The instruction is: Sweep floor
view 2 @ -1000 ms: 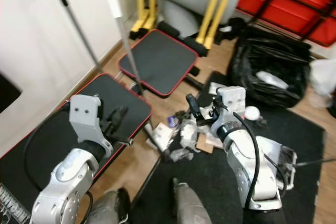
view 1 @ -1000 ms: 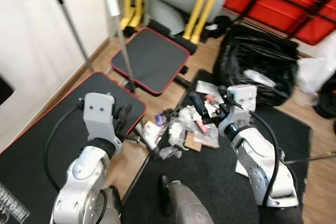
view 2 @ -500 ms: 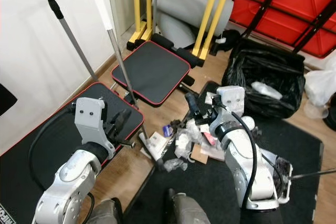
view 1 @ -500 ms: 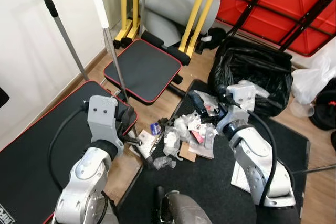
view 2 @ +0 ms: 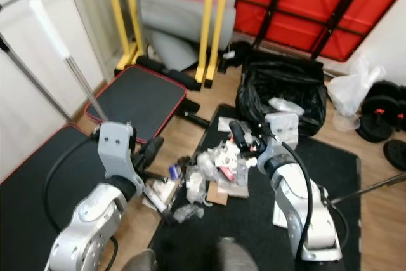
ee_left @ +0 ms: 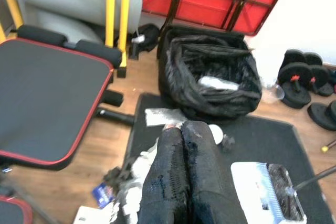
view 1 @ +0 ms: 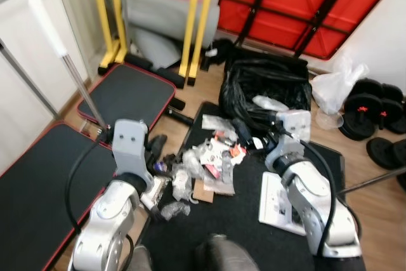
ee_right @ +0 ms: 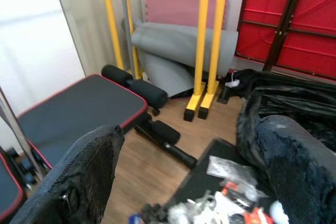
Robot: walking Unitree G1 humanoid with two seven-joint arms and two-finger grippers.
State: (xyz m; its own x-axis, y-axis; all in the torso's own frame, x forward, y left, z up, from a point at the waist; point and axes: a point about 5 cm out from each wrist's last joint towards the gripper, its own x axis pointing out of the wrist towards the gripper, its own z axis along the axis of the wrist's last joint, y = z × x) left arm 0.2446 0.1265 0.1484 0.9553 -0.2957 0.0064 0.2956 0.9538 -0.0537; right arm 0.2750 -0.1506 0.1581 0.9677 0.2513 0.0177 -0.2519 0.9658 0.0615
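While both arms reach forward over the floor, conditions stand as follows.

Left gripper [ee_left: 182, 177]: fingers pressed together, nothing between them; held low above the near edge of the litter.
Right gripper [view 2: 240, 134]: fingers spread wide, holding nothing; poised over the far side of the litter.
Litter pile [view 2: 219, 160]: crumpled wrappers, paper and packets, lying between the two grippers, partly on the wooden floor [view 2: 181, 138] and partly on the black mat [view 2: 254, 220].
Black rubbish bag [view 2: 282, 90]: just beyond the right gripper, mouth open; a pale wrapper lies inside, other contents cannot be made out.
Dustpan [ee_left: 268, 190]: white, flat on the mat beside the right arm, well apart from the litter; a dark brush head lies in it.
Broom handle [view 2: 47, 23]: upright, outboard of the left gripper.
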